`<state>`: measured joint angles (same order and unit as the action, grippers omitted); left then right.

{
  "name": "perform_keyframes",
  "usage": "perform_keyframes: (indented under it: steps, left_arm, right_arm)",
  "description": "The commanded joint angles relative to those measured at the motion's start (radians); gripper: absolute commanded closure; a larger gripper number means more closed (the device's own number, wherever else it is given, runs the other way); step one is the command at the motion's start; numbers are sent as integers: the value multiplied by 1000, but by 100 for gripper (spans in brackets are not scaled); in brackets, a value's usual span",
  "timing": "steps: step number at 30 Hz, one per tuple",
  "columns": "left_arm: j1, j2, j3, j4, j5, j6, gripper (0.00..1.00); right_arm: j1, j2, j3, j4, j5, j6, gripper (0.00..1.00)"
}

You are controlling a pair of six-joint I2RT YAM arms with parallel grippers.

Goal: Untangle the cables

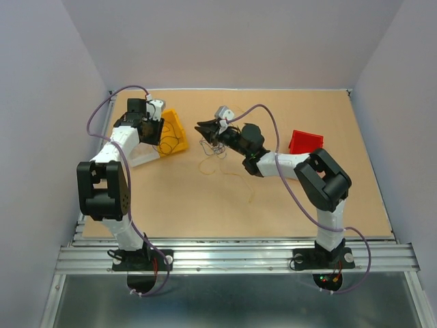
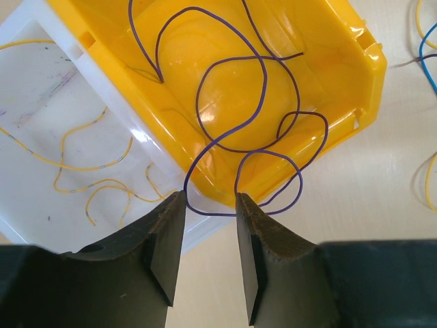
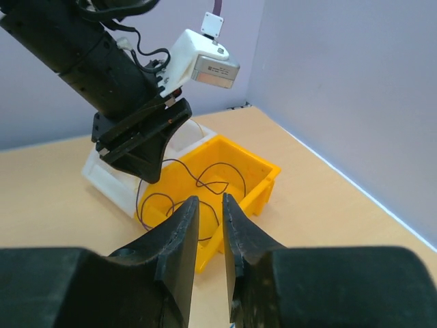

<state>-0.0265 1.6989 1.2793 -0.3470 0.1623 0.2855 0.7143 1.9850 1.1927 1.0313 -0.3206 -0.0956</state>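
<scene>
Yellow bin (image 2: 328, 61) directly before left claw (image 2: 210, 205)

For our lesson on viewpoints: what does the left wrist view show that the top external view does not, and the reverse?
Left wrist only: thin yellow strands lying in the white bin. Top external only: the red bin and the right pincer. Both: the yellow bin with a purple wire looped inside.
</scene>
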Motion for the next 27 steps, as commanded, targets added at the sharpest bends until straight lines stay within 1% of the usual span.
perform_keyframes:
  steps: [1, 7, 9, 12, 13, 19, 24, 25, 27]
  left_arm:
    - [-3, -8, 34, 36, -49, -9, 53]
    - [-4, 4, 37, 39, -61, -8, 55]
    - [-3, 8, 37, 39, -70, -8, 59]
    - [-3, 8, 37, 40, -72, -5, 87]
    - [-3, 7, 38, 42, -70, -6, 100]
    - [-3, -1, 51, 33, -49, -11, 100]
    - [-6, 13, 132, 0, -4, -35, 100]
    - [-7, 33, 149, 2, -4, -37, 100]
    - [-7, 65, 212, -3, -26, -52, 100]
  right_arm:
    - [-3, -78, -99, 99, 31, 0, 74]
    - [-3, -109, -137, 110, 37, -6, 74]
    - [-1, -110, -139, 110, 34, -4, 75]
    - [-3, -110, -140, 113, 32, -6, 75]
    - [-3, -109, -142, 113, 32, -6, 75]
    - [-3, -101, -137, 116, 40, -1, 76]
    - [-3, -92, -133, 116, 57, 2, 77]
    - [-3, -94, -140, 118, 58, 0, 80]
    - [-3, -109, -156, 127, 61, -1, 80]
